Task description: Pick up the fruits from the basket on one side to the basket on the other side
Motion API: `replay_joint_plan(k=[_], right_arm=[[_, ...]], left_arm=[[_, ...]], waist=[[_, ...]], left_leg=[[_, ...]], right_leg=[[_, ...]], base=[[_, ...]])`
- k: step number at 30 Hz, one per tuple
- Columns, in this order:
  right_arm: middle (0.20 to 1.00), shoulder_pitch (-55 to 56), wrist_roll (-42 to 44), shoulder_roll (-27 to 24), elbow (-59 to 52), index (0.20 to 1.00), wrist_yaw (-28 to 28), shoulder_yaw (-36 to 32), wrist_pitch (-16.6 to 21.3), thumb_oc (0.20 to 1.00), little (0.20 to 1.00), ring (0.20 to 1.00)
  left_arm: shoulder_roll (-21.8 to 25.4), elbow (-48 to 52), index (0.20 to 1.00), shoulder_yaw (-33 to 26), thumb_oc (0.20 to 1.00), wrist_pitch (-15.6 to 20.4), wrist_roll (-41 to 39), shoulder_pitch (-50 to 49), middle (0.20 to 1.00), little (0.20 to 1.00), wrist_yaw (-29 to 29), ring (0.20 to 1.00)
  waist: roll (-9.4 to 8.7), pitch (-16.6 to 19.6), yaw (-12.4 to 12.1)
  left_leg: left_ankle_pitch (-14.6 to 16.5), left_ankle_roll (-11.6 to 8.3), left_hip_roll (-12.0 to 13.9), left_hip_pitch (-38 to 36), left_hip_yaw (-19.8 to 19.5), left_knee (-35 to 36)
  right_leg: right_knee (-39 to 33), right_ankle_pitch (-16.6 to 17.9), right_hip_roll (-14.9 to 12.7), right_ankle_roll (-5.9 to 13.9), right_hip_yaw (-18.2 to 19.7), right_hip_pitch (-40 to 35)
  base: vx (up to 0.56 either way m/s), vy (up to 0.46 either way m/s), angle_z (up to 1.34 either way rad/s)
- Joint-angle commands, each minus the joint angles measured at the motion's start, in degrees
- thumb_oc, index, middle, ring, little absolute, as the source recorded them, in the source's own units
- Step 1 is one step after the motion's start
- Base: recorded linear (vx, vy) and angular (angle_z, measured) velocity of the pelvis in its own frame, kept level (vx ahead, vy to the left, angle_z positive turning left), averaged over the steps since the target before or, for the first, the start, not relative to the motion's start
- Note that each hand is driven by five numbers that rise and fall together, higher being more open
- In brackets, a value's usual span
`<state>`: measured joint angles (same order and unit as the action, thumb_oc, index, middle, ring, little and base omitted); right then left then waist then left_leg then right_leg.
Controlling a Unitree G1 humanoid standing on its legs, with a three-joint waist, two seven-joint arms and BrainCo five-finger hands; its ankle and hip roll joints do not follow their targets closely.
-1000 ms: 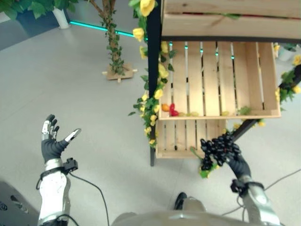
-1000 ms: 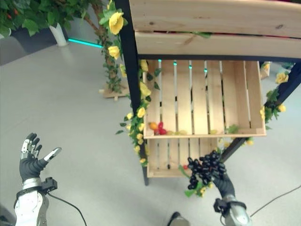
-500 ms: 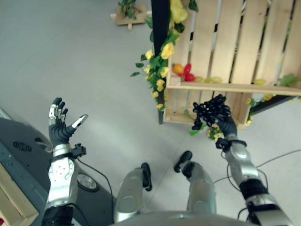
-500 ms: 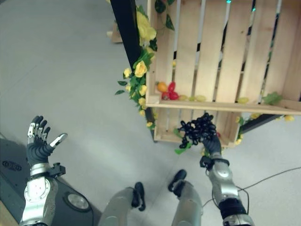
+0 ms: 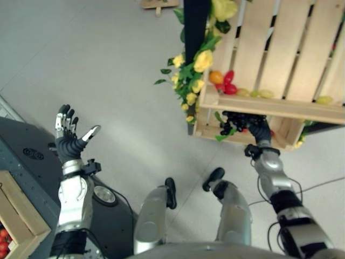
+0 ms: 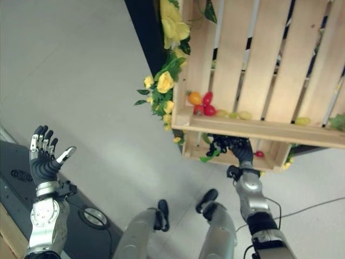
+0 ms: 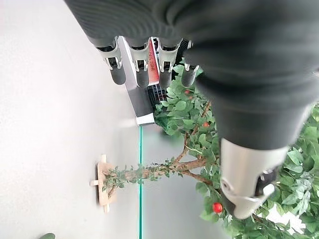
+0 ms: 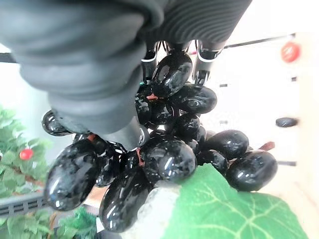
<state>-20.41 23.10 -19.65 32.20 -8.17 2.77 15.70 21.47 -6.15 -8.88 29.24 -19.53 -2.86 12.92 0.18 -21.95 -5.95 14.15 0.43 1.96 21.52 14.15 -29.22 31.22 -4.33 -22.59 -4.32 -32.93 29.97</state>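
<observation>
Two eye views look down on a grey floor (image 5: 108, 65). The right hand (image 5: 262, 131) reaches under the edge of a slatted wooden crate (image 5: 280, 102), its fingers curled round a bunch of black grapes (image 5: 237, 120) with a green leaf. The left hand (image 5: 69, 141) is raised well apart, fingers straight and spread, holding nothing. Small red, orange and green fruits (image 6: 207, 106) lie in the crate above, beside yellow flowers (image 6: 164, 82).

Left wrist view: straight fingers (image 7: 140, 64), and beyond them a leafy tree (image 7: 184, 164) with red berries.

Right wrist view: the grapes (image 8: 164, 149) are glossy and oval, clamped under the dark palm.
</observation>
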Motion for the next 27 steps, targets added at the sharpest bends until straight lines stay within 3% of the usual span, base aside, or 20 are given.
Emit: replay_joint_plan(k=[1,11,12,13,14,27], right_arm=[[0.2,-3.29,-1.41,-1.47,-0.55,0.2,-0.83,0.76,6.25,0.2,0.2,0.2],[0.2,-3.32,-1.43,-1.14,0.87,0.2,-1.12,0.63,6.12,0.2,0.2,0.2],[0.36,-3.33,-1.37,-1.15,0.91,0.36,-1.07,0.63,6.14,0.36,0.36,0.36],[0.925,-3.18,-0.93,-0.98,1.26,0.925,-0.93,0.49,6.05,0.925,0.925,0.925],[1.0,-3.15,-0.67,-0.95,1.39,1.0,-0.74,0.39,6.02,1.0,1.0,1.0],[1.0,-3.03,-0.38,-0.85,1.44,1.0,-1.47,-0.41,6.09,1.0,1.0,1.0]], left_arm=[[2.41,5.27,1.0,0.91,1.0,4.36,-1.23,-0.93,1.0,1.0,0.35,1.0],[2.49,4.63,1.0,0.48,1.0,4.42,-1.19,-1.14,1.0,1.0,0.22,1.0],[2.51,4.62,1.0,0.48,1.0,4.43,-1.2,-1.14,1.0,1.0,0.21,1.0],[2.51,4.58,1.0,0.54,1.0,4.42,-1.26,-1.15,1.0,1.0,0.12,1.0],[2.51,4.58,1.0,0.55,1.0,4.4,-1.37,-1.2,1.0,1.0,0.03,1.0],[2.71,4.34,1.0,0.58,1.0,4.13,-1.23,-1.47,1.0,1.0,-0.48,1.0]], waist=[[0.02,3.1,-0.98],[-0.13,3.23,-1.17],[-0.13,3.22,-1.17],[-0.13,3.27,-1.15],[-0.13,3.31,-1.15],[-0.19,3.32,-0.95]], left_leg=[[5.19,-0.29,-1.16,-2.05,-1.58,-2.15],[5.02,0.0,-1.47,-3.36,-1.75,-1.22],[5.0,0.0,-1.47,-3.4,-1.75,-1.18],[4.98,0.03,-1.54,-3.54,-1.73,-1.0],[4.9,0.06,-1.62,-3.72,-1.71,-0.73],[4.29,0.27,-2.04,-4.28,-1.72,0.38]], right_leg=[[-2.29,1.56,-1.2,10.78,0.7,-3.73],[-2.87,2.27,-1.42,10.89,0.74,-4.77],[-2.91,2.3,-1.4,10.89,0.73,-4.81],[-3.12,2.35,-1.36,10.92,0.73,-4.94],[-3.25,2.46,-1.32,10.96,0.64,-5.06],[-4.29,3.2,-1.26,11.04,0.72,-5.58]], base=[[0.01,-0.007,0.06],[0.0,0.0,0.02],[0.0,0.0,0.0],[0.0,0.0,0.0],[0.0,0.0,0.0],[0.0,0.0,0.0]])
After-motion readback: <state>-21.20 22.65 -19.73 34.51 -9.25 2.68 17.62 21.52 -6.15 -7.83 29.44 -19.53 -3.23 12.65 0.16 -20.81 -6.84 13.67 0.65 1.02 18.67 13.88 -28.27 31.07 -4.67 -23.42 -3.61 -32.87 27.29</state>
